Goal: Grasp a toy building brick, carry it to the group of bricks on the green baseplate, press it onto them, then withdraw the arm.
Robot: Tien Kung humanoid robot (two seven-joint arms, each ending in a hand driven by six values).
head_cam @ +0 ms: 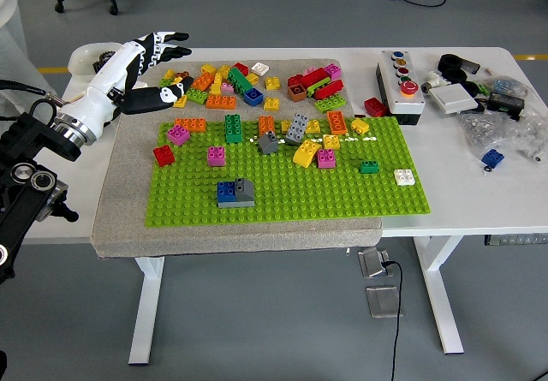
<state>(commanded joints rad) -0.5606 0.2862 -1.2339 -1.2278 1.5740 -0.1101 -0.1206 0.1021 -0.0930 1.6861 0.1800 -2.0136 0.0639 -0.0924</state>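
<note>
Reaching in from your left, the left hand [145, 64] hovers over the back-left corner of the grey mat [120, 218], its fingers [171, 37] stretched out and spread, its thumb pointing toward the loose brick pile [248, 86]. It grips nothing. You can see its fingertips close to the yellow and orange bricks at the left end of that pile, but whether they touch is unclear from this angle.

Your target, the green baseplate [342, 197], lies on the mat in the middle of the white worktop [479, 201]. On its front-left part sits the joined blue and grey brick group [235, 193]. More bricks are scattered along the baseplate's back edge: orange, magenta, green, grey, yellow. A red brick [163, 154] rests on the plate at its left edge, and a white brick [404, 176] sits near its right edge.

Right of the plate stands a button box [400, 86], with cables and small parts beyond it.
</note>
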